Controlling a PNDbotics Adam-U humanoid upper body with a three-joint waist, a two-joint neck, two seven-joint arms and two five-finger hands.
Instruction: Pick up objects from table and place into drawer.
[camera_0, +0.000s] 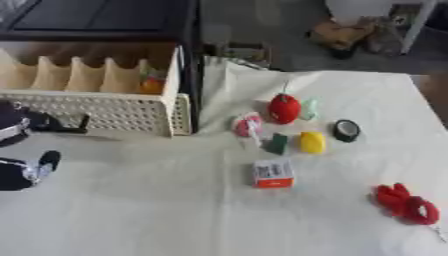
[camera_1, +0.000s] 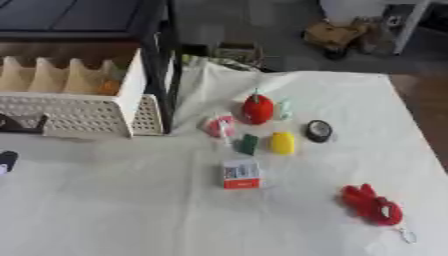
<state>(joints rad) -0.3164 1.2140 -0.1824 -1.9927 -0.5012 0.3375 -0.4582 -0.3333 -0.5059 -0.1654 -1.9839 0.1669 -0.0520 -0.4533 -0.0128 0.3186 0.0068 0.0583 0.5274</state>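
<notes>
The cream drawer with a perforated front stands pulled out at the upper left, and something orange lies in its right end. On the white cloth lie a red round object, a pale green piece, a pink packet, a dark green piece, a yellow object, a black round object, a white and orange box and a red toy with a ring. My left hand shows at the left edge, in front of the drawer, holding nothing that I can see. The right hand is out of view.
A dark cabinet top sits over the drawer. Beyond the table's far edge, brown clutter lies on the floor. The cloth is bare along the front and left.
</notes>
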